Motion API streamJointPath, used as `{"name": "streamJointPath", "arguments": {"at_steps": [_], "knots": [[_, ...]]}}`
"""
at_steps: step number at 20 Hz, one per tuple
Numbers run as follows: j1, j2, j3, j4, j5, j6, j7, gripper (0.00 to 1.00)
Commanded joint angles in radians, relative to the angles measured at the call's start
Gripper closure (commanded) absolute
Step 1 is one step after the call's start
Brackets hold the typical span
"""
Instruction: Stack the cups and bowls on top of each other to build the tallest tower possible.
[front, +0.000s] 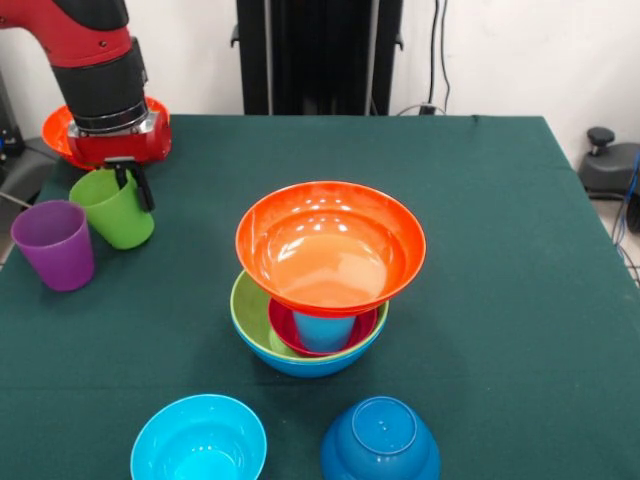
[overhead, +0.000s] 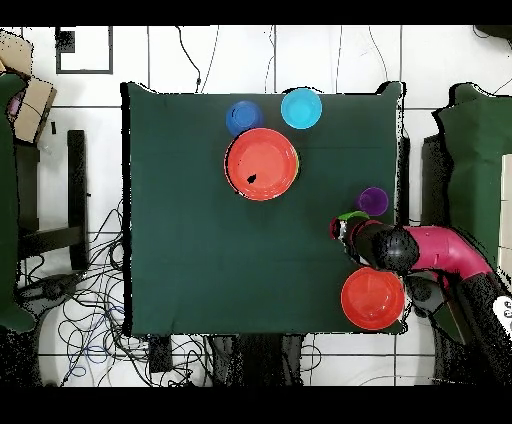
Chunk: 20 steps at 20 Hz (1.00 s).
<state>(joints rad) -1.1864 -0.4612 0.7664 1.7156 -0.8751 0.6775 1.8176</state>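
My gripper is at the table's left side, shut on the rim of the lime green cup, one finger inside and one outside. The cup hangs tilted. Next to it the purple cup stands upright. At mid-table the tower has a blue bowl at its base, then a lime green bowl and a magenta bowl. In that stands a light blue cup, which carries a large orange bowl. From overhead the orange bowl hides the rest, and the gripper sits by the green cup.
A second orange bowl lies behind the arm near the far left corner. A cyan small bowl sits upright and a dark blue small bowl lies upside down at the near edge. A black device stands beyond the right edge.
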Motion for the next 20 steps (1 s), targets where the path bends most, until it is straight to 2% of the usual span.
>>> {"name": "streamJointPath", "arguments": {"at_steps": [1, 6, 13, 20], "knots": [[0.105, -0.096, -0.021, 0.045, 0.034, 0.117, -0.126, 1.00], [0.174, -0.167, -0.038, 0.077, 0.082, 0.134, -0.052, 1.00], [0.283, -0.399, -0.054, 0.139, 0.214, 0.240, 0.010, 1.00], [0.389, -0.455, -0.093, 0.098, 0.267, 0.322, 0.048, 1.00]]}}
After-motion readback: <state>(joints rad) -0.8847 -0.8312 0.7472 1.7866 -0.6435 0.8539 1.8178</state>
